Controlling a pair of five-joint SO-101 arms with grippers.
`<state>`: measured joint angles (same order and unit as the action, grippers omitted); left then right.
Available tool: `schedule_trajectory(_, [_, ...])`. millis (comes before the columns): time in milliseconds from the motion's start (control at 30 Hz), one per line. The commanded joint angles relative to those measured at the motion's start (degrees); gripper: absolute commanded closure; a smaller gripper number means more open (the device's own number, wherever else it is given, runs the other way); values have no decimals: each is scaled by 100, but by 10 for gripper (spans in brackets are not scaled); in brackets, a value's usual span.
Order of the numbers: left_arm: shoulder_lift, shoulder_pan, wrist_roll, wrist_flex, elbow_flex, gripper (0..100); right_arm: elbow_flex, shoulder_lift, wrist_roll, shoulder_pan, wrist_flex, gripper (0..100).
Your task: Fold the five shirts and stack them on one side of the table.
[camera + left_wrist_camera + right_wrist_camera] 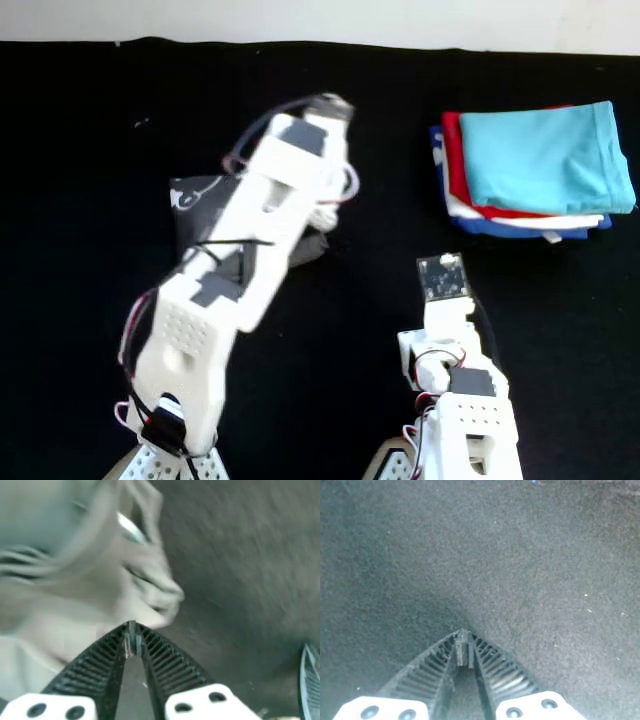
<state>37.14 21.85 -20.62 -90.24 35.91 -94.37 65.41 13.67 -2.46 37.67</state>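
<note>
Black cloth covered the table (pixel 80 120). One dark printed shirt (pixel 195 200) lay partly folded left of centre, well apart from the stack (pixel 540 165) of four folded shirts by the far right corner.

Step in hand, as judged: finish folding the shirt, then carry it to the stack.
- Keep the grip on a doubled edge, not a single layer, so the fold does not open.
- Lift enough for the cloth to clear the table before crossing.
- Lower it square on the stack's top shirt and release only once it lies flat.

The left jaws, under the left arm (pixel 250 240) at the shirt's right edge, were together, apparently pinching bunched fabric (pixel 150 590). The right jaws, near the table's near edge, were together on nothing, above bare cloth.
</note>
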Motion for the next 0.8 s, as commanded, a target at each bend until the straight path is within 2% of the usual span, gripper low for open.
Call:
schedule_trajectory(0, [-321,119,9,-413,400,991,-13,48,26,101,-13,993])
schedule_trajectory(200, [-549,-1007,0,-791,532,991,-13,48,26,101,-13,993])
schedule_trajectory(367, [-444,-1710,-9,-809,22,991,-13,48,26,101,-13,993])
schedule_trajectory(600, [-48,-1754,26,290,-400,991,-13,48,35,101,-13,993])
schedule_trajectory(767, [110,-1147,563,448,-400,991,-13,48,35,101,-13,993])
